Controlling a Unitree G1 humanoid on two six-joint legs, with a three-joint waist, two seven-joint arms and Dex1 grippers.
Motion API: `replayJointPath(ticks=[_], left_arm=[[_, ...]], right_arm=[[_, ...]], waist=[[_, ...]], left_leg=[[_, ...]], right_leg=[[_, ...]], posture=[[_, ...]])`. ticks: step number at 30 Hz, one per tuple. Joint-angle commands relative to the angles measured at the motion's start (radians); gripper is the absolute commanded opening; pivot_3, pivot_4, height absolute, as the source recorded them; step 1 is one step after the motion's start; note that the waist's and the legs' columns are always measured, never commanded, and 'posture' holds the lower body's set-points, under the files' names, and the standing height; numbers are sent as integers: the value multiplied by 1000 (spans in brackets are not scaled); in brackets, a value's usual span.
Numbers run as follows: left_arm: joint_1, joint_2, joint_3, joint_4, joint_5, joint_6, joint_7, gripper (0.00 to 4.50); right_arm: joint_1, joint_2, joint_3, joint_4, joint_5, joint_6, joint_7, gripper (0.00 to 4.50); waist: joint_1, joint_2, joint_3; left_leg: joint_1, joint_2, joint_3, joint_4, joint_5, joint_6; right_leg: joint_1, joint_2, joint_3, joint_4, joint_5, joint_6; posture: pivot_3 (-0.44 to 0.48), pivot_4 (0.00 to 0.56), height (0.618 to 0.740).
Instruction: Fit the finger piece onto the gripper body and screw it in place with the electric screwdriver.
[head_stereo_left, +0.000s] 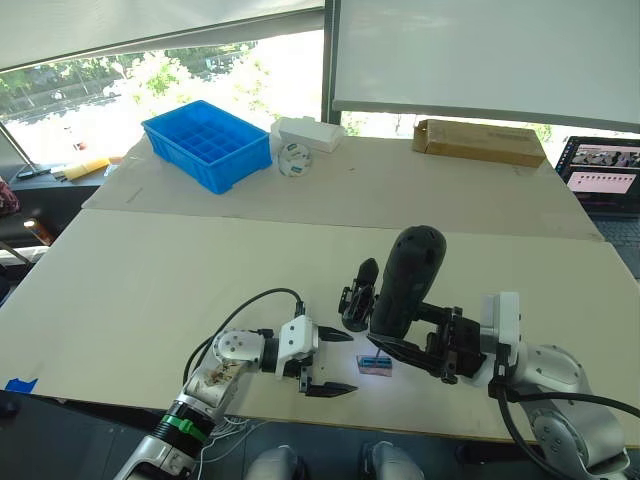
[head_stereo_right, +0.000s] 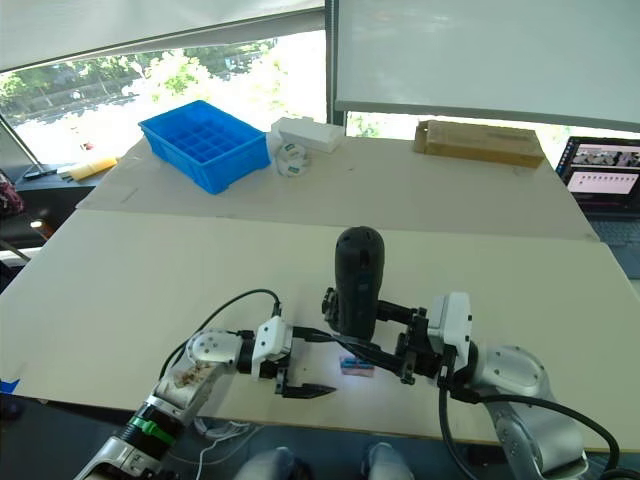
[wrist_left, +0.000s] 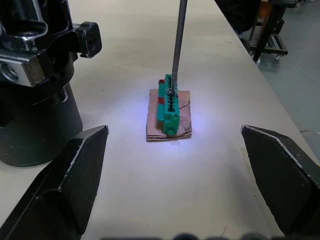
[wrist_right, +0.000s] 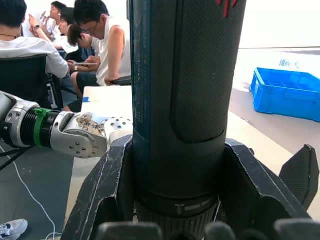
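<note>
My right gripper (head_stereo_left: 395, 345) is shut on the electric screwdriver (head_stereo_left: 405, 280), a long black cylinder held upright, lit at its lower end. Its thin metal bit (wrist_left: 179, 40) comes down onto a small green screw block (wrist_left: 169, 107) that lies on a brown card. Just behind and left of the block stands the gripper body (head_stereo_left: 357, 295), black, with a round base and a pointed finger sticking up. My left gripper (head_stereo_left: 335, 362) lies open near the table's front edge, its fingers (wrist_left: 75, 170) spread on either side of the block without touching it. A loose finger piece is out of view.
At the back left sits a blue compartment bin (head_stereo_left: 208, 143), with a white box (head_stereo_left: 308, 133) and a tape roll (head_stereo_left: 294, 158) beside it. A cardboard box (head_stereo_left: 478, 141) and a laptop (head_stereo_left: 603, 175) are at the back right. Seated people (wrist_right: 95, 30) are beyond the table.
</note>
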Motion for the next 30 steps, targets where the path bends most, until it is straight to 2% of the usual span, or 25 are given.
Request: replayJointPath(ticks=[1,30], left_arm=[[16,1,-11,-2,4,3,-1,4480],[18,4,-11,-13,2,13,2,4480]], right_arm=[[-7,-5,-33,-46,36,-16,-4,1914],[5,-5,-27,-21,23,-23,1,1914]], waist=[[0,0,0],[0,0,0]], left_leg=[[0,0,0,0,0,0],[1,0,0,0,0,0]], right_leg=[[0,0,0,0,0,0],[0,0,0,0,0,0]], posture=[[0,150,740],[0,150,740]])
